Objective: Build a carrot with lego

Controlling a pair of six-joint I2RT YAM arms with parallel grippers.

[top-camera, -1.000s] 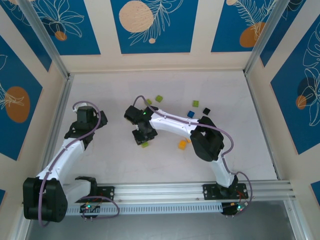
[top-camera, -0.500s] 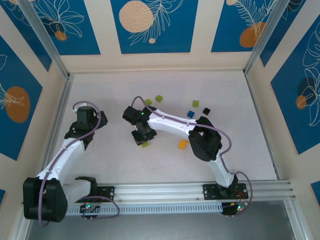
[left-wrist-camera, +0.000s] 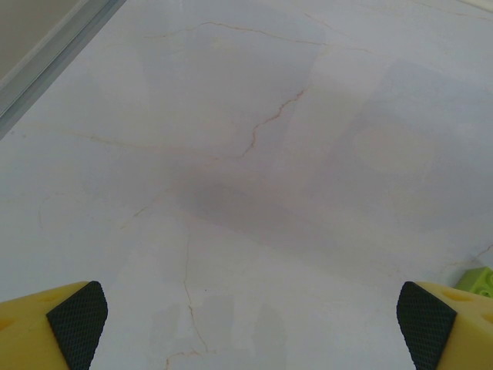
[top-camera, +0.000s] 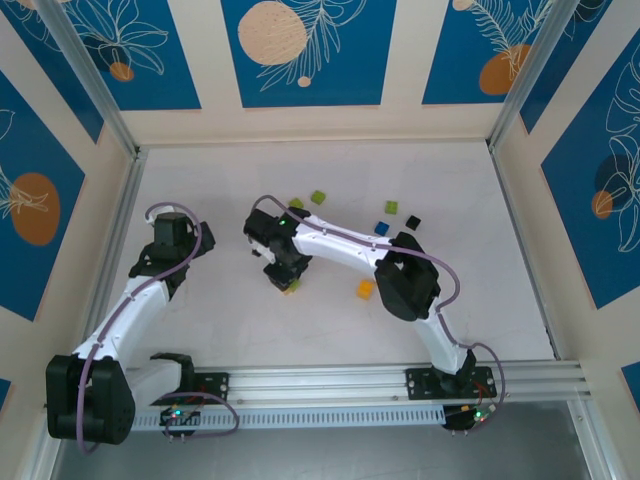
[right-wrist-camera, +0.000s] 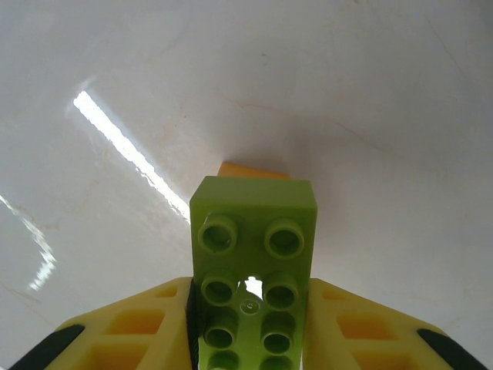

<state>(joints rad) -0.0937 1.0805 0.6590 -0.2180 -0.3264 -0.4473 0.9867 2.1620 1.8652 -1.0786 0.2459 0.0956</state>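
My right gripper (right-wrist-camera: 250, 304) is shut on a long lime green lego brick (right-wrist-camera: 254, 247), studs facing the camera. An orange brick (right-wrist-camera: 250, 169) peeks out just beyond its far end, low over the table. From above, this gripper (top-camera: 283, 275) sits left of centre with the green brick (top-camera: 291, 287) at its tip. My left gripper (left-wrist-camera: 250, 331) stands open over bare table, nothing between its black pads (left-wrist-camera: 77, 324). Seen from above, it (top-camera: 178, 238) hovers at the left, apart from the bricks.
Loose lego lies at the back of the white table (top-camera: 470, 300): lime green bricks (top-camera: 318, 197) (top-camera: 297, 204) (top-camera: 391, 208), a blue one (top-camera: 381, 228), a black one (top-camera: 413, 221), and an orange one (top-camera: 365, 289) near the right forearm. A green brick (left-wrist-camera: 481, 279) shows at the left wrist view's right edge.
My right gripper has shifted slightly left and away from the bases, carrying the green brick. The left arm has stayed still.
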